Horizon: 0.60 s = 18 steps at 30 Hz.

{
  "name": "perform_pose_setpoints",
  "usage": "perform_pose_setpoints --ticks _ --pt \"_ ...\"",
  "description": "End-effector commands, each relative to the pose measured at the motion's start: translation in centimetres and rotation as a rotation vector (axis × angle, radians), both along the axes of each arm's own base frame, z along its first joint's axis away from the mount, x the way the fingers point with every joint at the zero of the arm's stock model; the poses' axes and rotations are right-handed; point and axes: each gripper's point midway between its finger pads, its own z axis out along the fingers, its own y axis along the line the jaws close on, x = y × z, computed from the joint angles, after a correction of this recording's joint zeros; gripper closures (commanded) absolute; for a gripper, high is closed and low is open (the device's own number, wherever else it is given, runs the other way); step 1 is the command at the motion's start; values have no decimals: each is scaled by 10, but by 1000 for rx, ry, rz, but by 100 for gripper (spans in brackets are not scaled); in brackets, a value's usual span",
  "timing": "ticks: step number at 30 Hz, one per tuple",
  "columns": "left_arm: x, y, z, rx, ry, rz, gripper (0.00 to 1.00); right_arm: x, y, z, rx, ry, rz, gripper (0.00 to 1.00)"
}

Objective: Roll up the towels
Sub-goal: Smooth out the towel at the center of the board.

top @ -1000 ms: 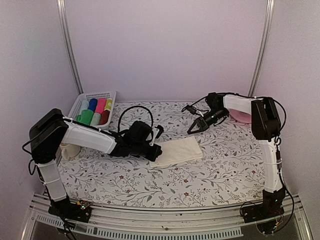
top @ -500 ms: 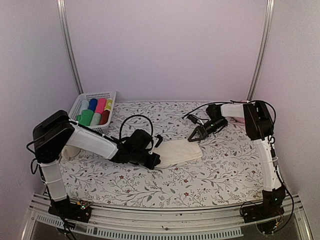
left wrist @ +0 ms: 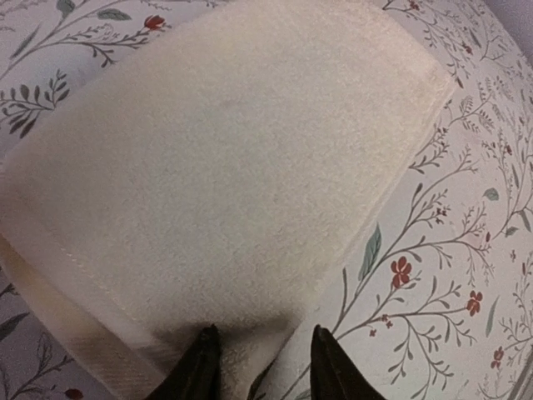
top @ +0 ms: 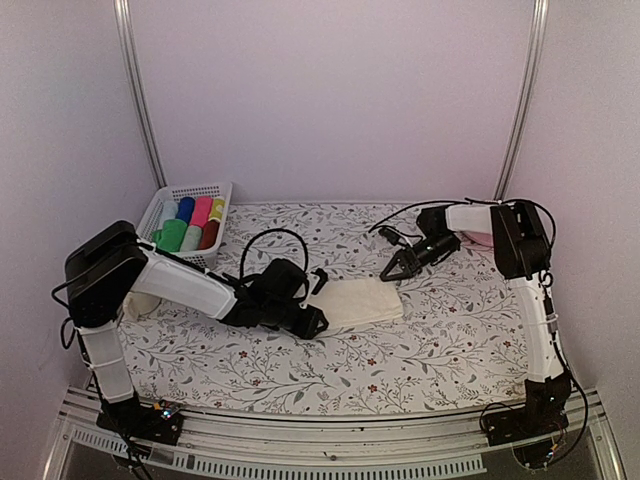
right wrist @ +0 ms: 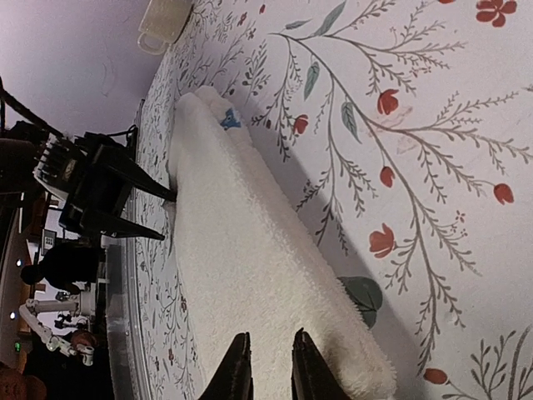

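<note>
At table centre: cream-white terry towel, folded flat into a long strip on the flowered tablecloth, not rolled, with a small blue tag on one long edge
Towel's near-left end: left gripper low over the cloth, black fingers standing apart, the hemmed corner lying between them with no clamp on it
Towel's far-right end: right gripper with its tips over the pile, only a narrow slit between them; whether they pinch any cloth cannot be told
Far-left corner: white slotted plastic basket full of coloured rolls, a bright green rolled towel at its near side beside blue, pink, yellow, red and white ones
Far-right edge: pink dish, mostly hidden behind the right arm's white link
In the way: the left arm's wrist and looping black cable cover the strip's left end from above, and that arm lies across the cloth just in front of the basket
</note>
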Motion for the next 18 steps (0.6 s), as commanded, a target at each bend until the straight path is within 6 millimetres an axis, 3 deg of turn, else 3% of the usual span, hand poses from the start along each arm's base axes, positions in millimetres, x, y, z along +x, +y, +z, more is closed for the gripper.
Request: perform_pose_setpoints --ticks 1,4,7,13,18 --pt "4 3 13 44 -33 -2 59 -9 -2 68 63 -106 27 84" --pt "12 1 30 36 -80 4 49 -21 -3 81 94 -101 39 84" --pt "22 -2 49 15 -122 11 44 -30 -4 80 110 -81 42 84" --pt "44 0 64 -13 -152 22 37 -41 -7 54 102 -15 36 84" --pt "68 15 55 -5 -156 61 39 -50 -9 29 94 68 27 84"
